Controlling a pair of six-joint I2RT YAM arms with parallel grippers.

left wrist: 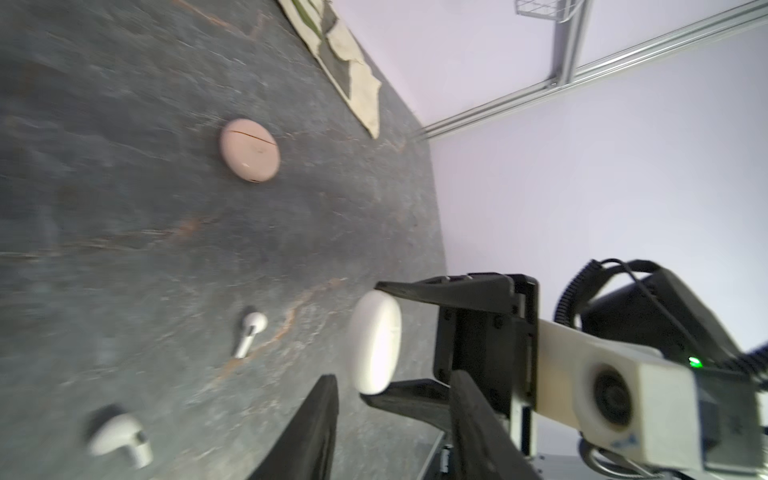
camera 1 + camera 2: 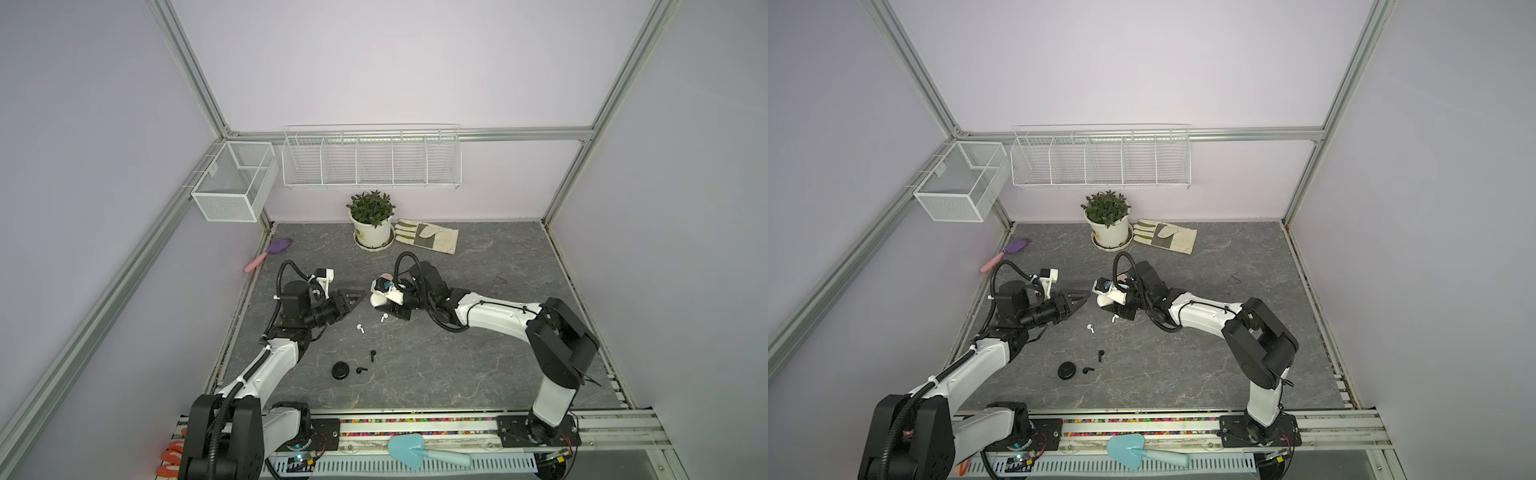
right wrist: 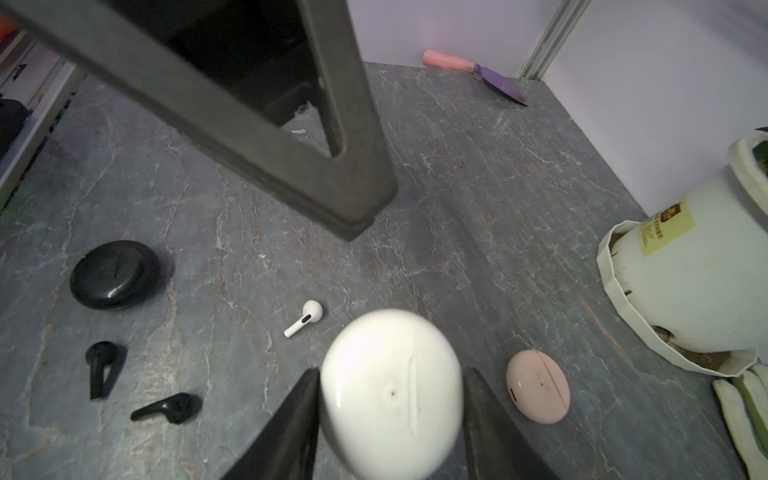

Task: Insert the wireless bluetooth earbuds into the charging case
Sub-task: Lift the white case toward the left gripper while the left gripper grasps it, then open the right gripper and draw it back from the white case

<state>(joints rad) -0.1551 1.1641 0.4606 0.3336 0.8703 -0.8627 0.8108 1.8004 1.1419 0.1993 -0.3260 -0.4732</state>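
Closest to the lens in the right wrist view, the white case (image 3: 390, 395) fills the right claw (image 3: 388, 376), pinched at its edges between both fingers and seemingly clear of the table (image 2: 478, 353); its lid seam is shut. In both top views this pair sits at mid-frame, with the left claw (image 2: 353, 298) pointing at it from the left, close but apart. The left wrist view shows that claw's fingers spread, with nothing between them.

Four buds show, all loose on the table. Two white buds (image 2: 360, 328) (image 2: 382, 318) lie just below the held case in a top view; two black buds (image 2: 372, 355) (image 2: 361, 369) lie lower, beside the closed black case (image 2: 341, 370). The pink case (image 3: 538, 386) lies closed near the pot (image 3: 685, 291); whether anything is inside it cannot be told.

By my reading the task is barely begun: no bud is seen seated, and no case stands open. Left to do: open the white case, likely with the left claw, seat the white buds, then do the same for the black set.

Only writing: a yellow label (image 3: 665, 226) on the pot, too small to read. The cases show no brand.
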